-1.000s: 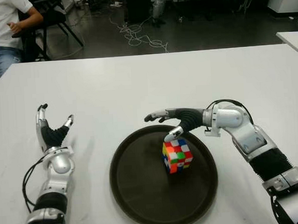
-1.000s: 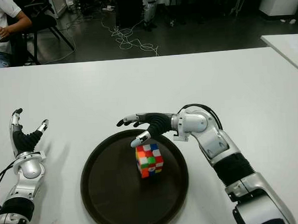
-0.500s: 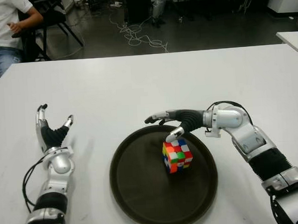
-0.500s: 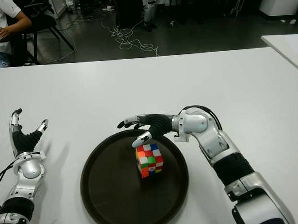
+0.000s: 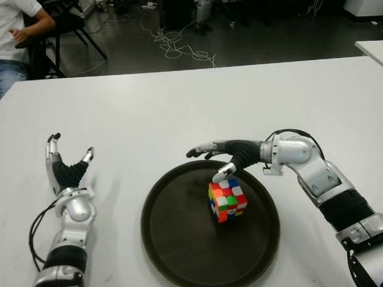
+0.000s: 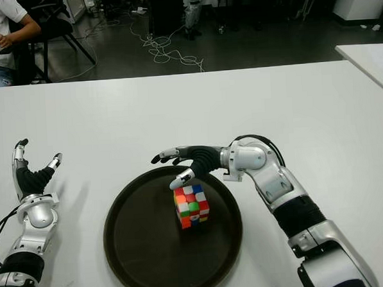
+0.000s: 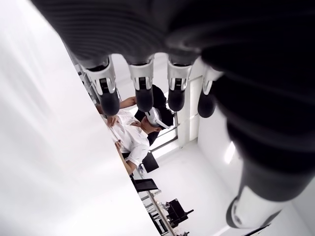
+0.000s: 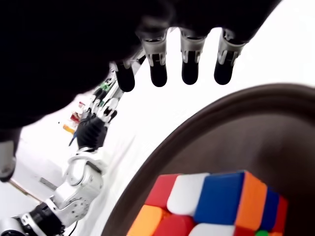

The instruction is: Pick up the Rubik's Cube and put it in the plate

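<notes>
Since Rubik's Cube already sits inside plate, step in hand judged release and retreat; eye views: right hand over plate's far rim, fingers spread, thumb tip at cube's top edge, contact unclear; left hand idle left of plate above desk, fingers spread, empty; left wrist view: fingers extended, nothing held; right wrist view: fingers straight, clear of cube below; advice: lift hand upward before withdrawing, avoid dragging thumb across cube or nudging plate.

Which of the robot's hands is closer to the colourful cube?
Right. The right hand hovers open just above the Rubik's Cube in the plate; the left hand shows far off to its left.
</notes>
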Controlling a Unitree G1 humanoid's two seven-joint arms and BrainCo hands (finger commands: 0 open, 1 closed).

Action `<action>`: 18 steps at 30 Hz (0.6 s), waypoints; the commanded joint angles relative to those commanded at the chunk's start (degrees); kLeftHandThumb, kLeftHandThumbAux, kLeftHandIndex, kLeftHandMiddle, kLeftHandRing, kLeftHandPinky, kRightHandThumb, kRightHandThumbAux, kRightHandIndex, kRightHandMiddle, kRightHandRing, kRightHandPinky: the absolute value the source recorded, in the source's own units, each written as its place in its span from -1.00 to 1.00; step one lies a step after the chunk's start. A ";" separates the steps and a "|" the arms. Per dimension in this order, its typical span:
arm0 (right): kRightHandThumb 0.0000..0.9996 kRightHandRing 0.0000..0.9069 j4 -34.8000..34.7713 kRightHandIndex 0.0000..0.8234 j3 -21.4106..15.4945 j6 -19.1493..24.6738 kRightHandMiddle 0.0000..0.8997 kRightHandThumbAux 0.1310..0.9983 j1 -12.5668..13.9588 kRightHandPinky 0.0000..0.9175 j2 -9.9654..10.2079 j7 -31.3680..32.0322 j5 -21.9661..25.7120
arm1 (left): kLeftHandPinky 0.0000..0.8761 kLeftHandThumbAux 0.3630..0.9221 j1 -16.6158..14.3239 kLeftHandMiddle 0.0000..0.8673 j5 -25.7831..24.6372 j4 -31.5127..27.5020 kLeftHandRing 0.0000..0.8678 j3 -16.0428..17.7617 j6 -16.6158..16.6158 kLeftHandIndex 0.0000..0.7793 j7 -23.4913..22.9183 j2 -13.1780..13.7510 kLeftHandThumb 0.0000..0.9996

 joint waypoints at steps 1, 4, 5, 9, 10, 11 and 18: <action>-1.00 -0.98 0.24 -1.00 -0.02 -0.22 -0.93 -0.38 -0.08 -1.00 0.02 -0.34 -0.20 | -1.00 0.35 -0.06 -0.94 -0.05 0.09 -0.98 0.03 0.00 -0.95 -0.02 0.01 -1.00; -1.00 -0.99 1.50 -1.00 -0.46 -1.42 -0.94 -0.40 -0.40 -1.00 0.22 -1.46 -0.30 | -1.00 0.33 -0.14 -0.95 -0.32 0.26 -0.99 0.16 -0.10 -0.96 -0.25 0.00 -1.00; -1.00 -0.99 1.77 -1.00 -0.59 -1.70 -0.93 -0.40 -0.43 -1.00 0.30 -1.70 -0.23 | -1.00 0.33 -0.11 -0.96 -0.37 0.30 -1.00 0.19 -0.17 -0.96 -0.31 0.00 -1.00; -1.00 -0.96 4.16 -1.00 -2.62 -3.17 -0.90 -0.39 -1.69 -1.00 0.30 -2.83 1.26 | -1.00 0.37 -0.14 -0.94 -0.38 0.30 -0.97 0.17 -0.06 -0.96 -0.31 -0.02 -1.00; -1.00 -0.96 4.72 -1.00 -2.99 -3.62 -0.91 -0.38 -1.98 -1.00 0.33 -3.02 1.51 | -1.00 0.38 -0.15 -0.93 -0.38 0.24 -0.97 0.17 0.00 -0.96 -0.33 -0.02 -1.00; -1.00 -0.96 5.79 -1.00 -3.58 -4.41 -0.91 -0.36 -2.30 -1.00 0.62 -3.28 2.14 | -1.00 0.39 -0.13 -0.93 -0.38 0.16 -0.97 0.17 0.02 -0.96 -0.36 -0.01 -1.00; -1.00 -1.00 11.04 -1.00 -8.88 -7.83 -0.98 -0.19 -3.89 -1.00 2.27 -5.73 7.08 | -1.00 0.34 0.06 -0.94 0.10 0.09 -0.98 -0.13 -0.24 -0.96 -0.10 0.14 -1.00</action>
